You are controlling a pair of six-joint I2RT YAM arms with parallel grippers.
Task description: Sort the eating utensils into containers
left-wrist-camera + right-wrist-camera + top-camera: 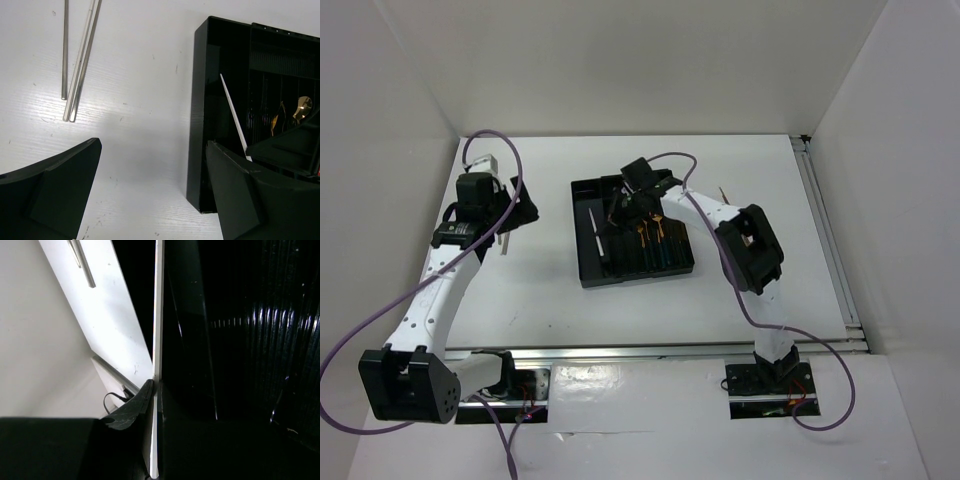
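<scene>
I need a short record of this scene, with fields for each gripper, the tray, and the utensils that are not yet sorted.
left gripper: open, empty, above the table, left of the tray
right gripper: over the tray's far part; closed on the pale chopstick
tray: black, mid-table
inside tray: gold-headed utensils in middle compartments; one pale chopstick held over the leftmost compartment
still unsorted: silver chopsticks on the table, outside the tray

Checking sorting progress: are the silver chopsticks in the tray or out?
Out. The silver chopsticks lie on the white table, left of the black tray.
</scene>
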